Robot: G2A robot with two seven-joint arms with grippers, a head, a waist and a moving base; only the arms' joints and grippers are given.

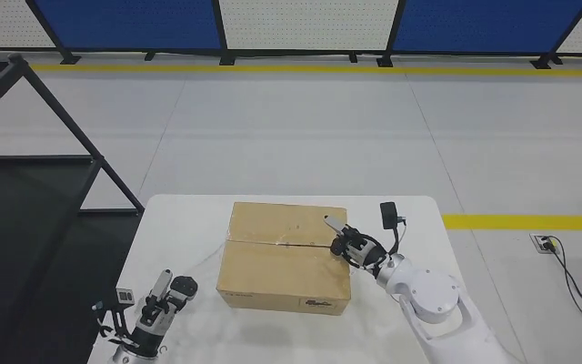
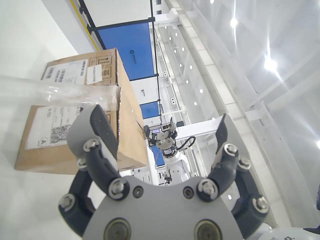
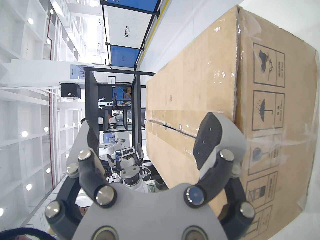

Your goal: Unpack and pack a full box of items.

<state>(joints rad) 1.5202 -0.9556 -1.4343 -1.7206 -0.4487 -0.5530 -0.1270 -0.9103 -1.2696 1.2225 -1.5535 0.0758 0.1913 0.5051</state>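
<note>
A closed cardboard box (image 1: 284, 259) sits mid-table, its two top flaps meeting at a taped seam (image 1: 273, 242). My right gripper (image 1: 341, 238) is open at the box's right end. One finger (image 3: 208, 138) hangs over the top near the seam, the other higher above it. In the right wrist view the box (image 3: 200, 88) shows its top and a printed end face. My left gripper (image 1: 173, 289) stands open near the table's front left corner, apart from the box. Its fingers (image 2: 103, 128) hold nothing, and the labelled box side (image 2: 75, 106) lies beyond them.
The white table (image 1: 182, 227) has bare room left of the box and in front of it. A black metal frame (image 1: 55, 136) stands off the table's left side. Blue and white panels (image 1: 309, 23) close off the floor at the back.
</note>
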